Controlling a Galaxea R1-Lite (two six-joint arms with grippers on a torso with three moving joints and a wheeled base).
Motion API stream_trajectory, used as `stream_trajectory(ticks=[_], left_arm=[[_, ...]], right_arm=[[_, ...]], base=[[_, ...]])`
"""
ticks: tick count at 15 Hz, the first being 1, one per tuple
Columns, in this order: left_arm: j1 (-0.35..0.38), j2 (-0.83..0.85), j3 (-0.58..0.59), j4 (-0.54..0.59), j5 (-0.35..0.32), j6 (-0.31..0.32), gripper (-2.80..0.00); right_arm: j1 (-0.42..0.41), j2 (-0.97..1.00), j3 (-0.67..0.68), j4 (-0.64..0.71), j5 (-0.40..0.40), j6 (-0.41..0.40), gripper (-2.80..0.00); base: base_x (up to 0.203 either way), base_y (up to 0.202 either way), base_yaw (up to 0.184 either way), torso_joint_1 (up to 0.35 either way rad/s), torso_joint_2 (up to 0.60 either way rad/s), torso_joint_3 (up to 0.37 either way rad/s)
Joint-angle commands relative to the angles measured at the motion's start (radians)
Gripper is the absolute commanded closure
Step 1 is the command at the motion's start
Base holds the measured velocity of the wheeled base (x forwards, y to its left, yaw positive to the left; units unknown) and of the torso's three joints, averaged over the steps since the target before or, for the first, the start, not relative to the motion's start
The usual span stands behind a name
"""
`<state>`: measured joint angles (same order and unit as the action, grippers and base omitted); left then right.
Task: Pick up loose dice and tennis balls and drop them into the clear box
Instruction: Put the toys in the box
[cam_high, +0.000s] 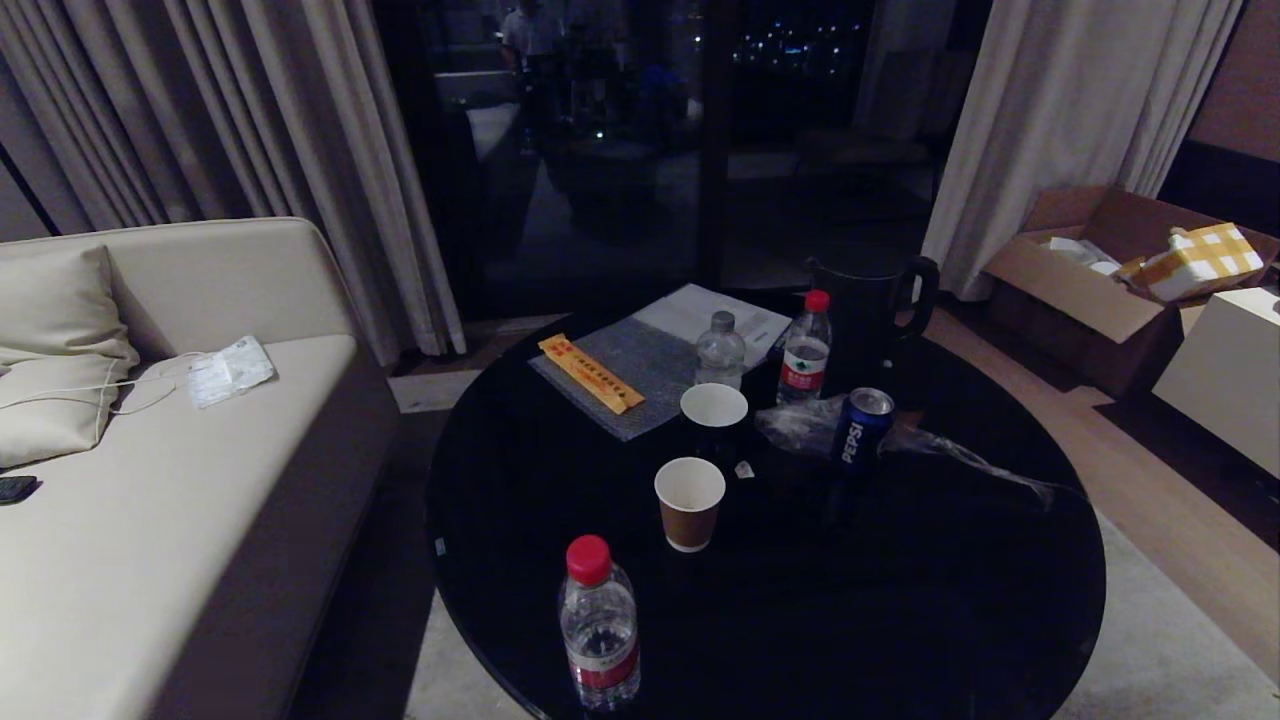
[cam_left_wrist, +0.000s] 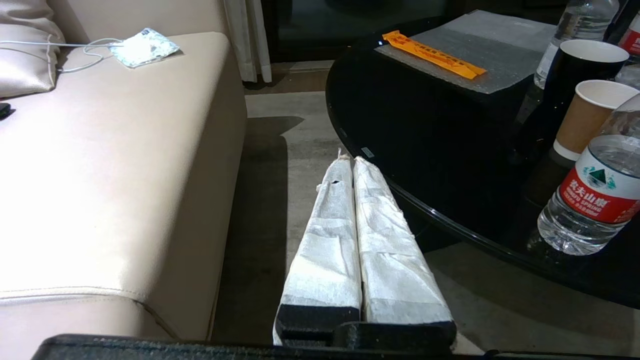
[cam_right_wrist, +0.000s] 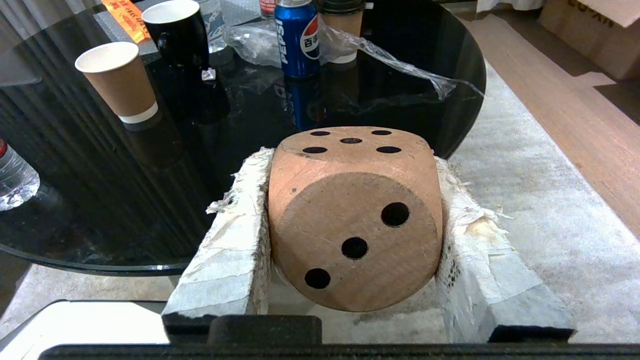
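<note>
Right gripper (cam_right_wrist: 352, 220) clamps the tan die (cam_right_wrist: 355, 220), left gripper (cam_left_wrist: 352, 165) pinched closed and empty; carry step, clear box unseen, must find it next.

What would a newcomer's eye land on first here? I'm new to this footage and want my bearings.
First, the tan die, clamped between the padded fingers of the right gripper just off the edge of the round black table, its three-dot face toward the wrist camera. On the tabletop stand a blue Pepsi can, paper cups and water bottles. The left gripper hangs shut and empty between the beige sofa and the table.
</note>
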<state>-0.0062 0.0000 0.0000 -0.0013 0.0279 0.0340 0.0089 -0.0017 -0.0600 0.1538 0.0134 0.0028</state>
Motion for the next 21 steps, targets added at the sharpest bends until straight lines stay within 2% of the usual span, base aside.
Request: stream_trajectory(ticks=[1, 21], left_arm=[[0.0, 0.002, 0.002, 0.0, 0.001, 0.001, 0.0], [0.0, 0.002, 0.002, 0.0, 0.001, 0.0, 0.0]], right_arm=[[0.0, 0.003, 0.0, 0.001, 0.0, 0.001, 0.0], [0.0, 0.002, 0.0, 0.0, -0.001, 0.003, 0.0]], base=[[0.0, 0.0, 0.0, 0.0, 0.0, 0.0], [-0.177, 0.0, -0.001, 0.002, 0.0, 0.003]])
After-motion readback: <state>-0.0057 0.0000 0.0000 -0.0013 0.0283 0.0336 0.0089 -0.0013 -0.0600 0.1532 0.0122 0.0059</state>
